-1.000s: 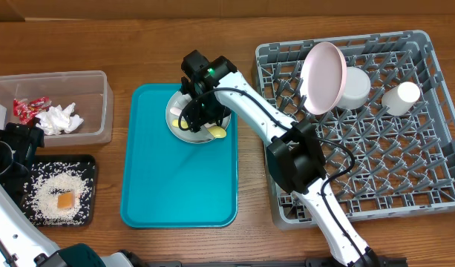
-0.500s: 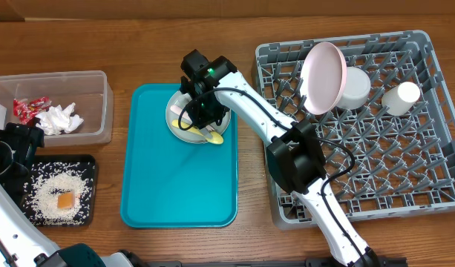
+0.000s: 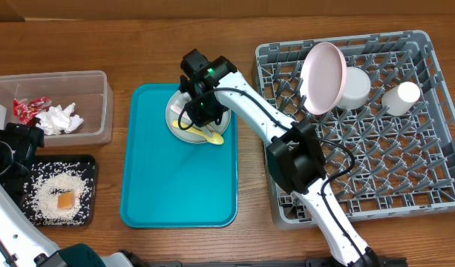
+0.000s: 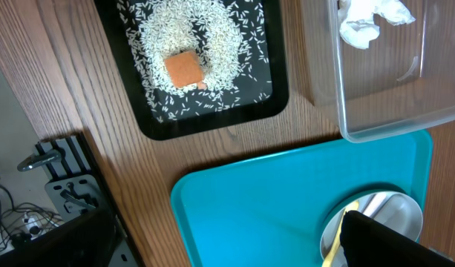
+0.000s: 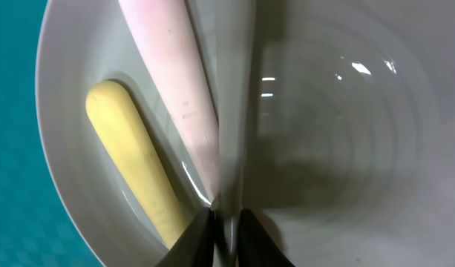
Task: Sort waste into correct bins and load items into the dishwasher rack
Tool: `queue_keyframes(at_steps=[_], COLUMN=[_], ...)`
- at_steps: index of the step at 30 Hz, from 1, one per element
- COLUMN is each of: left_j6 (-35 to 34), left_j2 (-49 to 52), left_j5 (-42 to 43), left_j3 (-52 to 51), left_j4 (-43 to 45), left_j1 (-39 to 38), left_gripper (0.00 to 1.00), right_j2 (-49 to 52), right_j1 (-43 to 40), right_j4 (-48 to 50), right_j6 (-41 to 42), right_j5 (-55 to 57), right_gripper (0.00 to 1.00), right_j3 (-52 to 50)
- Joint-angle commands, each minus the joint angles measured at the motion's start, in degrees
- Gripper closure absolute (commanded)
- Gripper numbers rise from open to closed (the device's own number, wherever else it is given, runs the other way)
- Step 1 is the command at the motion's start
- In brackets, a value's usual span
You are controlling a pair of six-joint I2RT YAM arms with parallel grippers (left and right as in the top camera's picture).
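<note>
The grey-green plate (image 3: 181, 128) lies on the teal tray (image 3: 175, 185) with the yellow spoon (image 3: 214, 136) and the pale fork (image 5: 175, 81) on it. My right gripper (image 3: 201, 111) is over the plate, shut on a utensil's handle; in the right wrist view the fingertips (image 5: 201, 237) pinch the handle beside the spoon (image 5: 134, 163). My left gripper (image 3: 19, 144) hovers open at the far left, between the clear tub (image 3: 105, 104) and the black tray (image 3: 90, 163), holding nothing. The pink plate (image 3: 323, 78), white bowl (image 3: 355, 89) and white cup (image 3: 401, 96) stand in the dishwasher rack (image 3: 361, 156).
Red wrappers (image 3: 27, 107) and crumpled tissue (image 3: 60, 119) lie in the clear tub. Rice (image 3: 53, 185) and an orange cube (image 3: 65, 201) lie in the black tray. Bare wood separates the teal tray from the rack and the bins.
My right gripper's jaws have closed onto a utensil's handle. The spoon has shifted slightly on the plate. The left arm has not moved.
</note>
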Motion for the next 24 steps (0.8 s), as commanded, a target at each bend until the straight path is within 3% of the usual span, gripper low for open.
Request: queue_keyframes(at_steps=[1, 3, 13, 24], left_j6=[-0.8, -0.8, -0.8, -0.8], left_j2=[0.1, 0.1, 0.1, 0.1], left_j5=[-0.6, -0.6, -0.6, -0.6], left_j3=[-0.3, -0.3, -0.3, -0.3], left_j4=[0.0, 0.1, 0.0, 0.0], left_j1=[0.2, 0.2, 0.2, 0.2], left_gripper=[0.00, 0.00, 0.00, 0.00], right_j2=[0.5, 0.5, 0.0, -6.9], right_j1=[-0.3, -0.3, -1.2, -7.6], right_j4=[0.2, 0.2, -2.0, -13.0], right_j6=[0.0, 0.0, 1.7, 4.5], right_j5=[0.2, 0.2, 0.2, 2.1], right_gripper=[0.92, 0.96, 0.96, 0.96], right_j3=[0.2, 0.2, 4.2, 15.5])
